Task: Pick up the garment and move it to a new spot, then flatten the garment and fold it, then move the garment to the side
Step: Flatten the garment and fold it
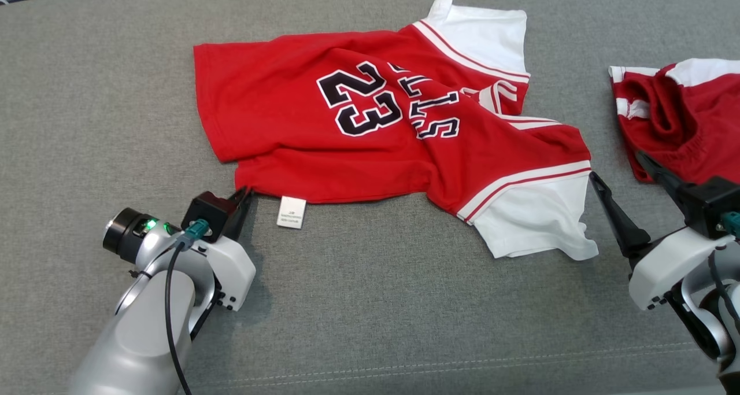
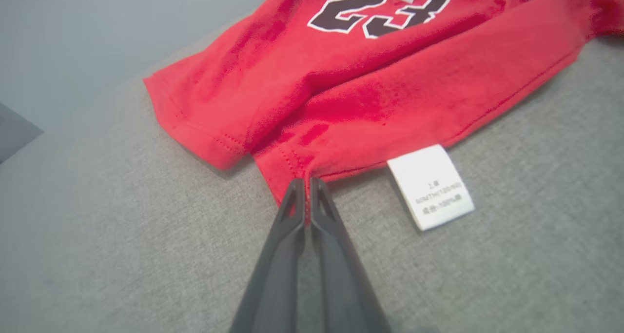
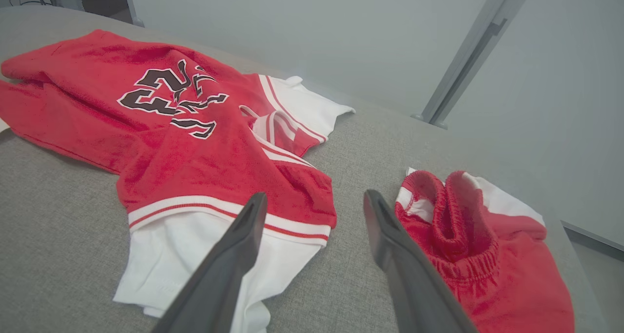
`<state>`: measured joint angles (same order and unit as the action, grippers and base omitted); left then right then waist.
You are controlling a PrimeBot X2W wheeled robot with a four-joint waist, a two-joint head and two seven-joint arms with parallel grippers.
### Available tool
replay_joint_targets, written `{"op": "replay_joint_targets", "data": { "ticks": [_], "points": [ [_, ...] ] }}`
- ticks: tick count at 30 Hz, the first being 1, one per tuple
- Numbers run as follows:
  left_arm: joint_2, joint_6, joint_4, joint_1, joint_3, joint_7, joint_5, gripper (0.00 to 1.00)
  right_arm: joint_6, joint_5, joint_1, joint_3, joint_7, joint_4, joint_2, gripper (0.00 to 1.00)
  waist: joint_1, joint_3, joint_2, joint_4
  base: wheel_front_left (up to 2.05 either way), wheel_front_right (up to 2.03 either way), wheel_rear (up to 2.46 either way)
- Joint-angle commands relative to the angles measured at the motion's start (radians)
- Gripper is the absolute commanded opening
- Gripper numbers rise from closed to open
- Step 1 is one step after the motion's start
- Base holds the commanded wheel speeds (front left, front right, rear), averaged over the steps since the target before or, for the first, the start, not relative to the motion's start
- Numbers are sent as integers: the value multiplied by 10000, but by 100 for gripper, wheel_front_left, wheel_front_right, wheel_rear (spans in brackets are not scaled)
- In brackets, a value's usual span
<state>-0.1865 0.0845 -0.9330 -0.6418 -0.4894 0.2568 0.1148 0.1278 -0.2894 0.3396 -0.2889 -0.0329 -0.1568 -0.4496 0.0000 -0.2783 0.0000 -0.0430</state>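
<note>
Grey couch (image 1: 87, 94): wrist view resolves left end effector (image 2: 307, 186) pinching jersey (image 2: 390, 89) hem.

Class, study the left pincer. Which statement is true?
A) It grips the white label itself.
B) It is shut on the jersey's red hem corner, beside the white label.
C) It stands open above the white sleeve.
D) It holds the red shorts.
B: in the left wrist view the left pincer pinches the hem corner of the jersey, next to the white label.

The right claw (image 3: 314, 195) is held open above the bench (image 3: 58, 216), between the white sleeve (image 3: 170, 255) of the jersey (image 3: 195, 162) and the crumpled shorts (image 3: 487, 264).
</note>
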Motion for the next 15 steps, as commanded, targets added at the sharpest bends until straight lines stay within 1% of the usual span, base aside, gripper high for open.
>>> {"op": "replay_joint_targets", "data": {
  "ticks": [1,4,7,10,11,13,15],
  "points": [
    [-415,-196,562,7,533,49,200,0,29,77,-298,54,193,206,-187,100,0,174,0,78,0,0,0],
    [-556,-336,1135,498,817,49,362,0,29,80,-646,121,265,75,-173,100,0,337,0,197,0,0,0],
    [-886,-511,1504,988,1219,49,548,0,29,30,-977,-41,261,-37,-126,100,0,467,0,328,0,0,0],
    [-1325,-670,1622,1277,1658,49,714,0,29,-73,-1215,-445,254,-203,-139,100,0,542,0,460,0,0,0],
    [-1325,-670,1622,1277,1658,49,714,0,29,-73,-1215,-445,254,-203,-139,100,0,542,0,460,0,0,0],
    [-1555,-777,1726,1355,1916,49,800,0,29,-183,-1309,-803,271,-358,-180,100,0,575,0,541,0,0,0],
    [-1786,-767,1815,1367,2124,49,874,0,29,-248,-1351,-1184,274,-476,-199,100,0,572,0,591,0,0,0]
  ]
}}
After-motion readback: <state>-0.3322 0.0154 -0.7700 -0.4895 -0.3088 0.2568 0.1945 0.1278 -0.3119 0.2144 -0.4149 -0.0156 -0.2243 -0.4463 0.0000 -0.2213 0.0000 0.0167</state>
